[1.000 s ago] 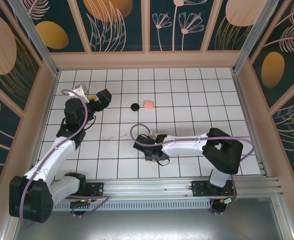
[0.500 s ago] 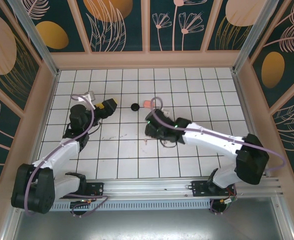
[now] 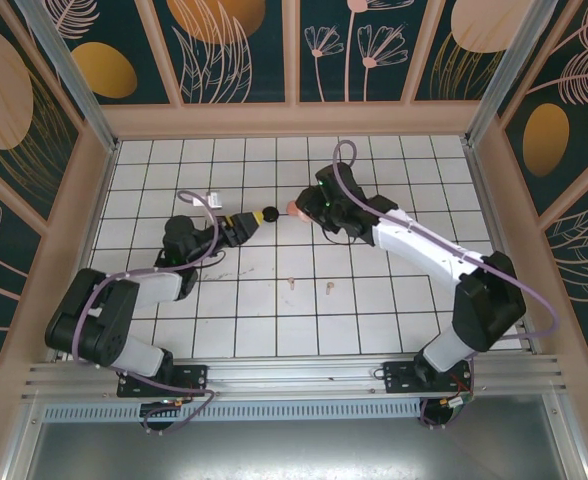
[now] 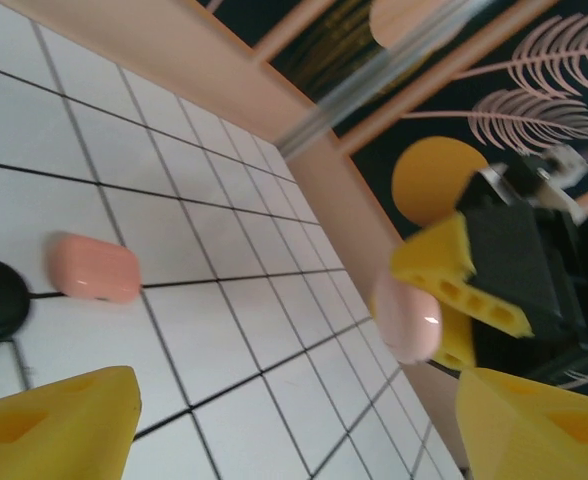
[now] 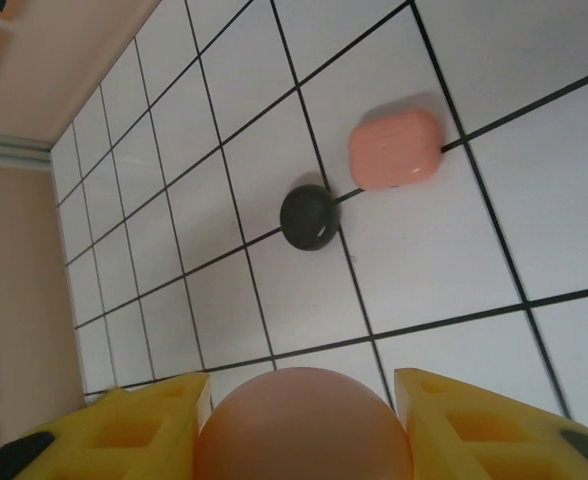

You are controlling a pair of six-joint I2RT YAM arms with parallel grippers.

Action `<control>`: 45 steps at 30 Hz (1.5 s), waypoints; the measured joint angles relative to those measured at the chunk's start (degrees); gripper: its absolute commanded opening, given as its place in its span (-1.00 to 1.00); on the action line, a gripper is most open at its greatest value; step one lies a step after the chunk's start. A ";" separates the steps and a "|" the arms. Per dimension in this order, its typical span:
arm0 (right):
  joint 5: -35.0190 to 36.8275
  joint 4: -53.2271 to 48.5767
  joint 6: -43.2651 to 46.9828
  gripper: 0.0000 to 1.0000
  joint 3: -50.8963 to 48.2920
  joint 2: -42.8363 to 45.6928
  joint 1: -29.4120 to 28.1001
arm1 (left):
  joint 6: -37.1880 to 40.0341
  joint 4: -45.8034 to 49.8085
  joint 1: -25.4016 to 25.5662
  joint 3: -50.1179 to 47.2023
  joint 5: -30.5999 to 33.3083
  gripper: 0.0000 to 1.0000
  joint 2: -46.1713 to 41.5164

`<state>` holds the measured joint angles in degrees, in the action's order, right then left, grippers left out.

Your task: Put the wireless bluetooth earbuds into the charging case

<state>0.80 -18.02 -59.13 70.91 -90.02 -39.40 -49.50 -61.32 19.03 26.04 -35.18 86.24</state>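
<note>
- Two pale peach earbuds (image 3: 291, 283) lie loose on the counter (image 3: 374, 330) at mid-frame of the top view, bared since the right arm swung away.
- Right hand (image 3: 312, 204) now hangs at upper centre, clamped on a rounded peach case (image 5: 304, 430), well apart from them.
- Left hand (image 3: 252, 221), jaws apart and empty, is raised well clear of the black case (image 3: 270, 213); the pink case (image 5: 396, 148) lies just beside.
- Insertion looks unstarted.

A robot test cell in a lab — a left arm (image 3: 139, 290) and a right arm (image 3: 429, 248) stand on an aluminium rail (image 3: 294, 372) at the near edge of a white grid-tiled desk (image 3: 374, 320). Metal-framed walls (image 3: 244, 60) of printed botanical panels box it in — cables loop along both arms.
</note>
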 measured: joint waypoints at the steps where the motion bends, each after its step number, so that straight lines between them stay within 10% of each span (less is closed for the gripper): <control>1: -0.31 0.33 -0.92 -0.32 0.48 -0.76 0.00 | -0.48 -1.60 1.03 0.15 -0.15 0.54 1.36; 15: -0.96 2.60 -8.57 -0.34 4.63 -4.81 0.04 | -6.60 -19.15 7.21 5.38 1.27 0.31 15.21; 45: -2.40 3.30 -8.81 -0.37 5.09 -4.81 -0.07 | -9.35 -23.50 10.14 13.00 4.68 -0.18 22.36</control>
<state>-1.61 -14.72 -67.94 76.01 -94.83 -39.46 -58.85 -84.82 29.17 39.05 -30.50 108.60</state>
